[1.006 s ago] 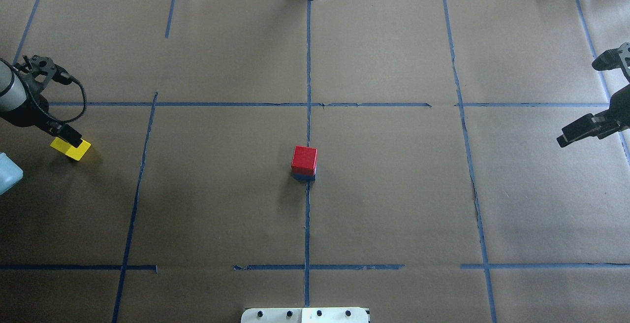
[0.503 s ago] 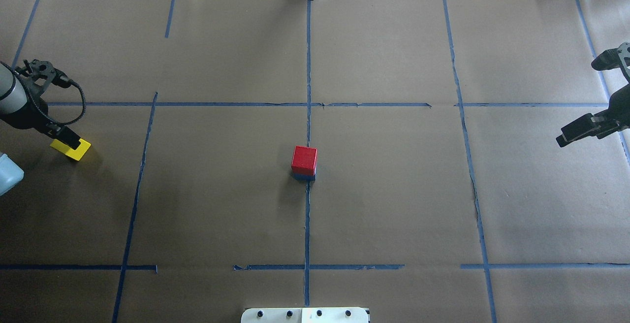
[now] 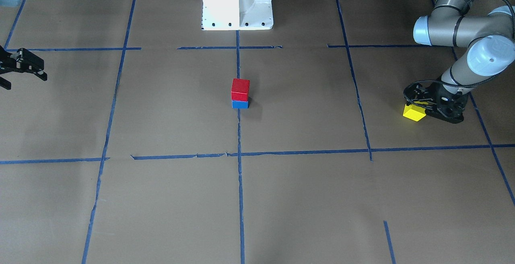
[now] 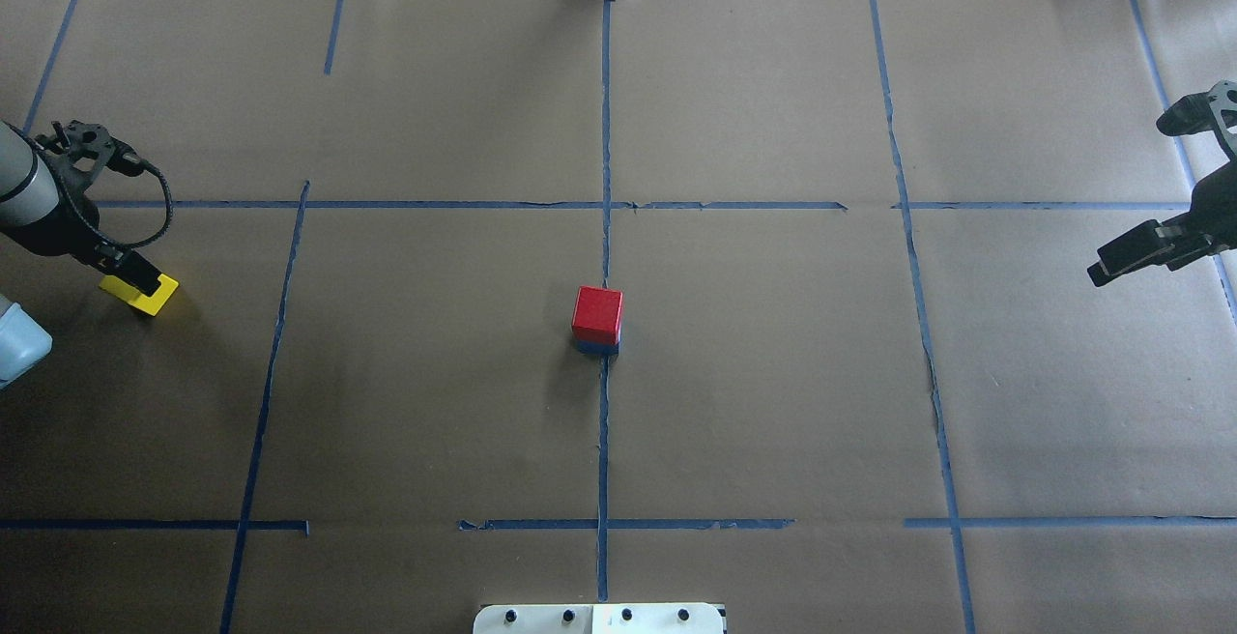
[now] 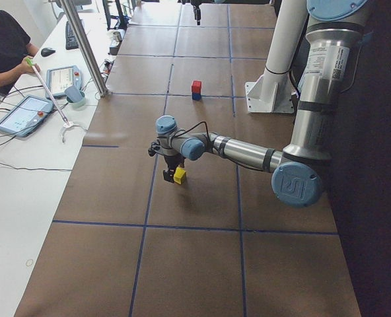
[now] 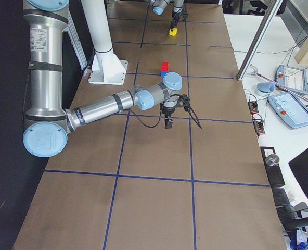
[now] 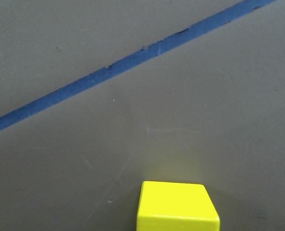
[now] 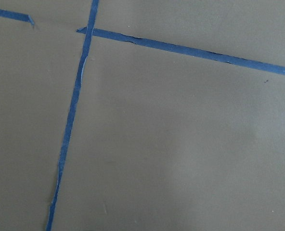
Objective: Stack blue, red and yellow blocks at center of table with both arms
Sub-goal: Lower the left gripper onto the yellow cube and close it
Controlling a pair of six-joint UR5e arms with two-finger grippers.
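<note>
Red block (image 3: 240, 89) sits squarely atop blue block (image 3: 240, 104), centre of table (image 4: 773, 402). Yellow block (image 4: 150, 298) well apart, 9 o'clock from stack, overhead view.

yellow block (image 7: 177, 206): cut by wrist view's edge | left gripper (image 4: 138, 273): closure seemingly hidden | blue block (image 4: 596, 348): mostly covered overhead

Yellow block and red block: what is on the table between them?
Between yellow block and red block lies only brown paper with one blue tape line, per the overhead view.
</note>
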